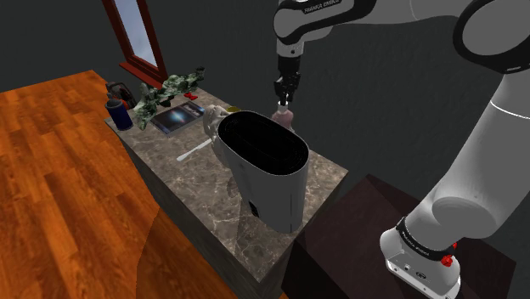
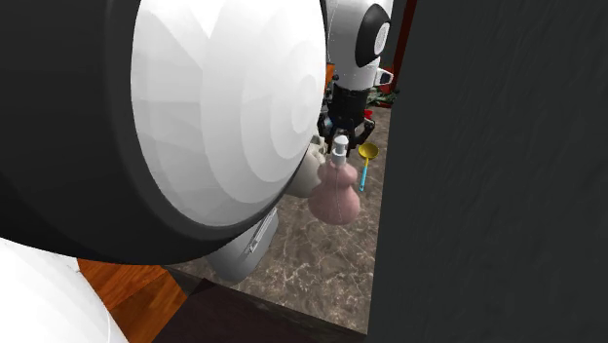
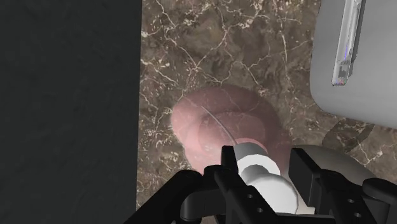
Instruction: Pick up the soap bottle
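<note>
**1. Pincer.** The gripper (image 3: 264, 160) hangs vertically, directly above the soap bottle (image 3: 216, 121). Its two black fingers stand apart, one on each side of the white pump head (image 3: 257, 168). I see a sliver of marble between the pump head and one finger, so I read the pincer as open and not yet clamped. I judge the pump head is targeted because the pink, translucent body flares too wide for the fingers.

**2. Task object.** In the second exterior view the gripper (image 2: 341, 125) straddles the pump, and the soap bottle (image 2: 334, 195) stands upright on the marble countertop (image 2: 322, 263). In the shoulder view the soap bottle (image 1: 284, 115) sits near the counter's far edge, under the gripper (image 1: 286, 92).

**3. Surroundings (shoulder view, bottle as dial centre).** A large grey tub (image 1: 263, 166) stands close at 7 o'clock. I judge this explains the straight-down approach, since a sideways entry would risk the tub wall. A dark book (image 1: 178, 117) lies at 9 o'clock, and a leafy plant (image 1: 170, 89) at 10 o'clock.

**4. Writing.** Lettering on the arm's upper link (image 1: 318, 5) appears to read "FRANKA EMIKA". I can read no label on the bottle and no text on the book.
</note>
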Robot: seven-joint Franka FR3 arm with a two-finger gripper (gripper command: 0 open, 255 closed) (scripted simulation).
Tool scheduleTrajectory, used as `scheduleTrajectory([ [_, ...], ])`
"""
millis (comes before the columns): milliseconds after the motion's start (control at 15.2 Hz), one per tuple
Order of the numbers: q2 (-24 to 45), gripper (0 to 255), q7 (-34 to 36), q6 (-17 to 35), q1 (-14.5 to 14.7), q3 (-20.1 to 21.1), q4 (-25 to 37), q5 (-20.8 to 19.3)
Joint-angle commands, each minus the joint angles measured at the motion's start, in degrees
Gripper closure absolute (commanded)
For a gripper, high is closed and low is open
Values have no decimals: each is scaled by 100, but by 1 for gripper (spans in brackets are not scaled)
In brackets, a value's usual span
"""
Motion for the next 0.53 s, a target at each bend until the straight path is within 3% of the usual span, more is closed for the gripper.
scheduleTrajectory([
  [0, -16, 255, 7, -143, -1, -1, 132, -2],
  [462, -83, 255, 27, -597, -3, -3, 520, -8],
])
